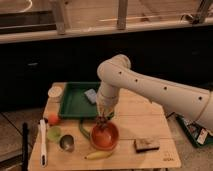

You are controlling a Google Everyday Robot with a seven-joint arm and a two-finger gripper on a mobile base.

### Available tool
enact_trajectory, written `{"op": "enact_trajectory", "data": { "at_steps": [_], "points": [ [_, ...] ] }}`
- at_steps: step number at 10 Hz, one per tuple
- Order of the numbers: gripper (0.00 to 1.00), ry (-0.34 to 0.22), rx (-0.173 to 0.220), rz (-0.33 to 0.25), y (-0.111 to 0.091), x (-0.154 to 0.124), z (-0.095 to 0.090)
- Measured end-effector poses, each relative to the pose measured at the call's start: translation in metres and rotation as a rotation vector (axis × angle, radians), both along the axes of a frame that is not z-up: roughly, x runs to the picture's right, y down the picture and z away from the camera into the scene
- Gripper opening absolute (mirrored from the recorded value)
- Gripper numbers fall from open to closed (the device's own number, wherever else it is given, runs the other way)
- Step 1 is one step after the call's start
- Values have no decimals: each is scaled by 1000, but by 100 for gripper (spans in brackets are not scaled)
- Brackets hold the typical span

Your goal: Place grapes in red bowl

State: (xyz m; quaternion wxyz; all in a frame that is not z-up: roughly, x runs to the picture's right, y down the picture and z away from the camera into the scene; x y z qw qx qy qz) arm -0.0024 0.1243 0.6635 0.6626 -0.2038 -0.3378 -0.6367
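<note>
Lower left on the desk (142, 125), near a light green cup (54, 132) and a metal cup (66, 143): risks clipping either on a wide sideways swing. Centre frame, the tool (103, 118): hangs just over the far rim of the red bowl (106, 139), with a dark clump at the tip, probably the grapes (103, 123). Cannot tell whether clamped or slack. Risks releasing over the rim instead of the hollow, sending the bunch rolling down toward the banana (100, 155) at lower centre. Risks shoving the bowl if lowered further.
</note>
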Motion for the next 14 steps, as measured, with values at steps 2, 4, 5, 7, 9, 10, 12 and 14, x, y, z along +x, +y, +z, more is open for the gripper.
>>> {"op": "enact_trajectory", "data": {
  "at_steps": [2,4,5,7,9,10,12,14],
  "points": [
    [3,-8,-5,0,7,-1,-1],
    [3,-10,-9,3,10,0,-2],
    [3,-8,-9,6,11,1,-2],
    [3,-8,-7,9,12,1,-3],
    [3,-5,-6,16,13,5,-4],
    [3,-6,-7,16,13,5,-4],
    [3,-10,-7,14,13,6,-4],
    [16,-7,-11,19,13,8,-3]
  ]
}}
